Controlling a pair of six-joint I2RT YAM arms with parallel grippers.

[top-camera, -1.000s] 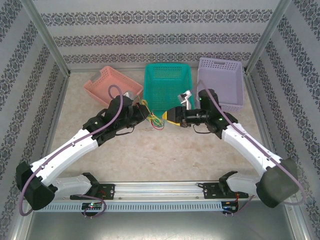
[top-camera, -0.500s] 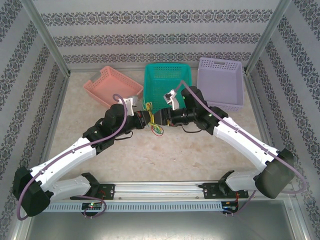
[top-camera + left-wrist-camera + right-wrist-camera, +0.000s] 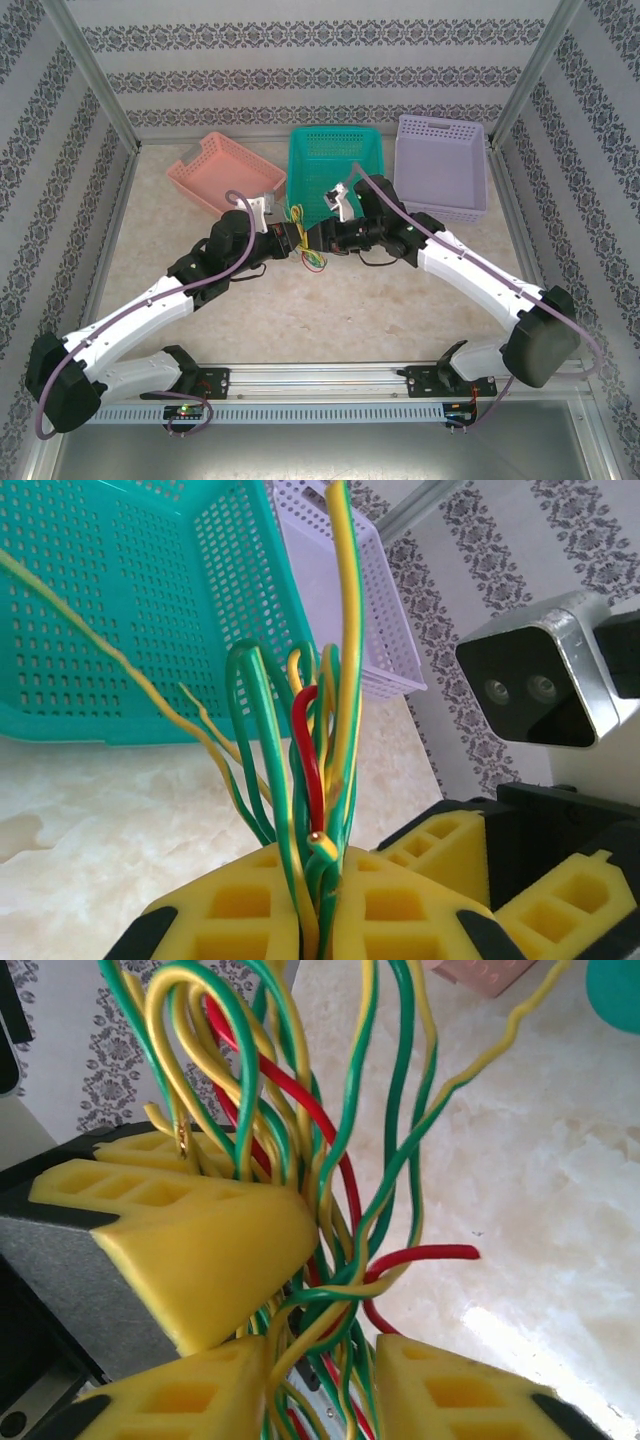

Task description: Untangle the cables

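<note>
Top view: left gripper (image 3: 291, 236) and right gripper (image 3: 319, 238) meet tip to tip mid-table, just in front of the teal basket (image 3: 335, 150). The cables (image 3: 312, 260) are bunched between them, loose ends hanging in the air well above the marble table (image 3: 330, 320) and a loop sticking up toward the basket. Pink basket (image 3: 215, 165) sits to the left and purple basket (image 3: 440, 150) to the right, both apart from the arms.

Left wrist view: left gripper's yellow fingers are clenched on the bundle, no gap visible. Green, yellow and green-yellow strands plus one red strand fan upward from the pinch. Right gripper's yellow fingers sit just beside it on the right, with the right wrist camera (image 3: 535, 685) above them. Teal and purple baskets are behind.

Right wrist view: several strands run through the slot between the right gripper's fingers. A gap is visible there, so I can't tell whether they are pinched or just passing through. Left gripper's fingers come in from the left, closed on the same bundle just above. A red strand loops out right over the table.
</note>
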